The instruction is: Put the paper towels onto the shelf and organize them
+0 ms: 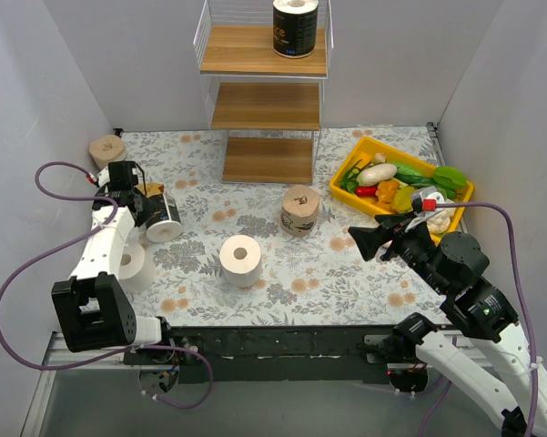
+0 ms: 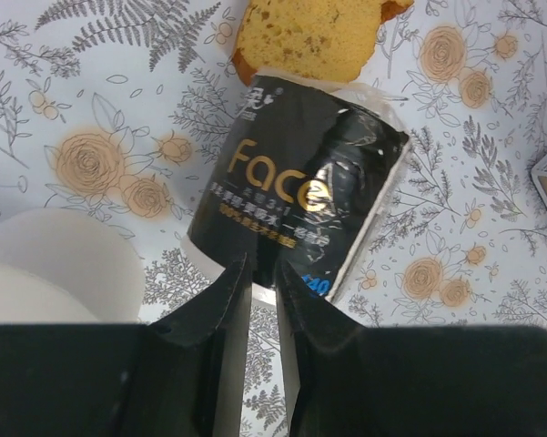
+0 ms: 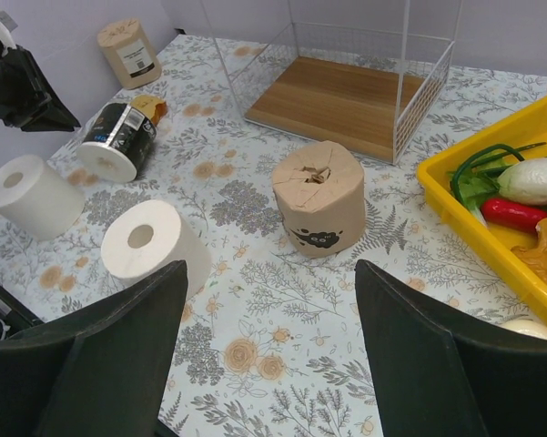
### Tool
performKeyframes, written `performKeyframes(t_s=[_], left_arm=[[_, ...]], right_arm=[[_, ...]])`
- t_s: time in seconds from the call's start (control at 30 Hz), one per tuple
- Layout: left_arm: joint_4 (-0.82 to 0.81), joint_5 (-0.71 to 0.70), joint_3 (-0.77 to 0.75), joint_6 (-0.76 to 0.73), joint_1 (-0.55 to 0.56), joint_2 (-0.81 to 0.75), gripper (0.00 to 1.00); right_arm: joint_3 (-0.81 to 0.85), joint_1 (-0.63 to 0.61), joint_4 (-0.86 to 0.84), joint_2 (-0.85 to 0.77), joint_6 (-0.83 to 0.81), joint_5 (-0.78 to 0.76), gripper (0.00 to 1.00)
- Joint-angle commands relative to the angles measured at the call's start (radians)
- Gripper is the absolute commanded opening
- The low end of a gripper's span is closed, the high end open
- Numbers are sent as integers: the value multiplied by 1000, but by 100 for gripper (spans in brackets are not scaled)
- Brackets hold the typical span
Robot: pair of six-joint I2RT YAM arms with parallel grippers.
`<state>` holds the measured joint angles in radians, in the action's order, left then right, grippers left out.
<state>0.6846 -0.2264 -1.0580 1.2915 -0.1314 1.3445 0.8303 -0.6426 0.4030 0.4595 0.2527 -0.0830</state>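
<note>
One black paper towel roll [image 1: 296, 27] stands on the top board of the shelf [image 1: 264, 107]. Another black roll [image 1: 162, 218] [image 2: 300, 191] lies on its side at the left. My left gripper [image 1: 148, 211] [image 2: 262, 273] is nearly shut, its tips at that roll's near end; I cannot tell whether they pinch the wrapper. A tan roll [image 1: 300, 209] [image 3: 320, 196] stands mid-table and another tan roll [image 1: 106, 150] at the far left. Two white rolls [image 1: 240, 260] [image 1: 132, 266] stand nearer the front. My right gripper [image 1: 375, 235] [image 3: 271, 269] hovers open, holding nothing, short of the tan roll.
A slice of yellow cake [image 2: 309, 36] [image 1: 148, 189] lies just beyond the lying black roll. At the right a yellow tray [image 1: 364, 150] [image 3: 446, 182] holds vegetables. The shelf's lower two boards are bare. Grey walls close in both sides.
</note>
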Motion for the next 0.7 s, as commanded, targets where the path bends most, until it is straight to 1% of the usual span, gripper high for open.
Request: performKeyframes(t_s=[0.0,0.1,0.2,0.23,0.3,0.4,0.53,0.6,0.67], left_arm=[[-69,57,41,-15,-2,-18,16],[-105,85,98,-15,-2,-22,16],[-93,76,125,5,-2,-2,14],[-91,79,130,11,-2,2,12],[-100,107,159,28,-2,-7,10],[-111,157,217,70,-2,-70,10],[-115,225,286,113,3,-168,13],[-115,307,314,133,1,-209,14],[-108,326,360,163,4,-232,14]], right_arm=[[12,-2,-46,-9,-23,-11,81],[10,-2,-46,-2,-27,-15,82],[9,-2,-44,1,-30,-15,81],[9,-2,-43,-1,-32,-15,81],[6,-3,-44,-2,-33,-18,81],[1,-2,-49,-5,-30,-17,82],[-13,-2,-58,-7,-23,-12,82],[-14,-2,-59,-2,-23,11,82],[-7,0,-55,2,-26,29,82]])
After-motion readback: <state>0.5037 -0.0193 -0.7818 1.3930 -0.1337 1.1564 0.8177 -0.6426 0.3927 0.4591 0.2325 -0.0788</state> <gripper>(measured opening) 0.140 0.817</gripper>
